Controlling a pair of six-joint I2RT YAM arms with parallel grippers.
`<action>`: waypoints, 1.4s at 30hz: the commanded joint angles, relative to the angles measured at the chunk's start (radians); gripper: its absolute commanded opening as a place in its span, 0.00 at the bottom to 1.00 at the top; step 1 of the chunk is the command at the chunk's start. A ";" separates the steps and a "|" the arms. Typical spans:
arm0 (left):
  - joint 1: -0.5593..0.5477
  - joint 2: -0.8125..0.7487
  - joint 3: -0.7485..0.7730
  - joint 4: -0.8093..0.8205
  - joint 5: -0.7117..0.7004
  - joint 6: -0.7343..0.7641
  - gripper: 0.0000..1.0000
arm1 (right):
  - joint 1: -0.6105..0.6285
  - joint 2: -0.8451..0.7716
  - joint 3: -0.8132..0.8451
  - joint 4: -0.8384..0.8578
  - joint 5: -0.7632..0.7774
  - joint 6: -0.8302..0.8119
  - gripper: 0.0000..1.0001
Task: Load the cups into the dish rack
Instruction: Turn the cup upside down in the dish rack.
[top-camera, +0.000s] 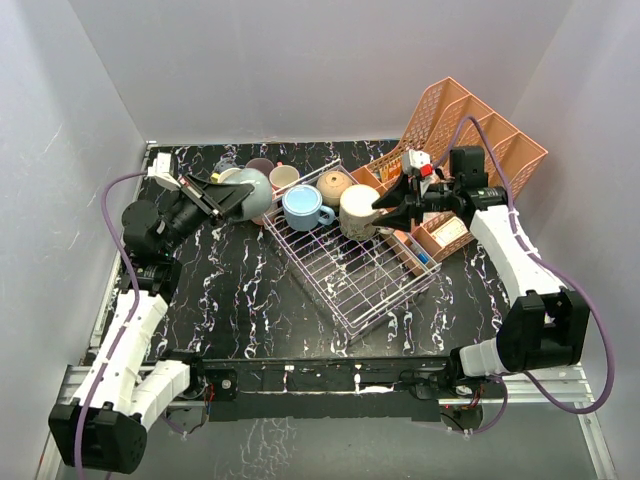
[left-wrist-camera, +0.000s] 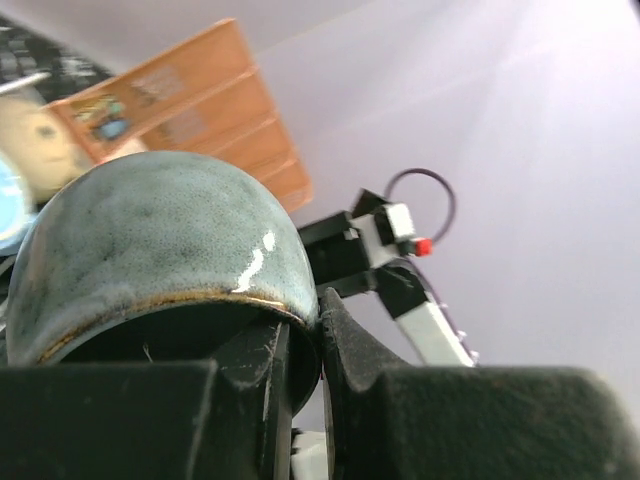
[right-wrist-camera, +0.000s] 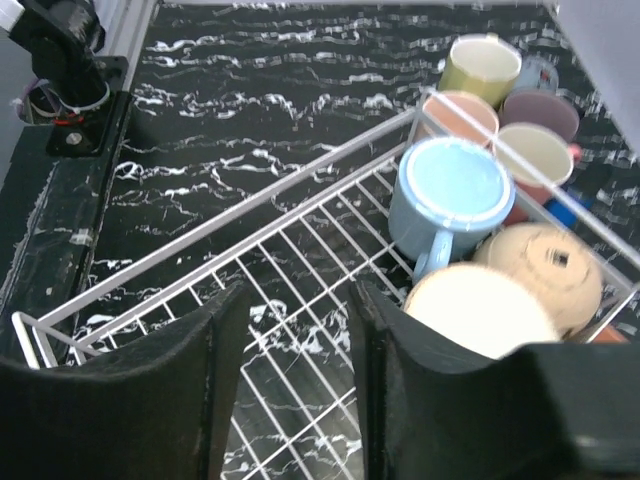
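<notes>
The left gripper (left-wrist-camera: 320, 335) pinches the grey-blue mug (left-wrist-camera: 160, 240) by its rim, aloft beside the rack's (top-camera: 352, 322) far corner, near the table's (top-camera: 240, 290) far edge. Glazed ceramic: probably hefty, slick, chippable; the rim wall suits a pinch. The right gripper (right-wrist-camera: 298, 300) hangs spread, empty.

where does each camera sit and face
Top external: above, behind the bases, looking down on the dish rack; both arms show.
Left wrist: behind the left gripper gripping the grey-blue mug, right arm beyond.
Right wrist: above the open right gripper, looking into the rack.
Shared: light blue mug, top and right wrist.
</notes>
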 joint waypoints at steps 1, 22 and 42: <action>-0.091 -0.010 0.021 0.425 -0.082 -0.230 0.00 | 0.030 0.011 0.117 0.008 -0.092 0.028 0.51; -0.548 0.333 0.271 0.885 -0.335 -0.230 0.00 | 0.186 0.090 -0.089 1.602 0.075 1.484 0.99; -0.668 0.420 0.284 1.036 -0.456 -0.269 0.00 | 0.238 0.081 -0.178 2.019 0.270 1.789 0.75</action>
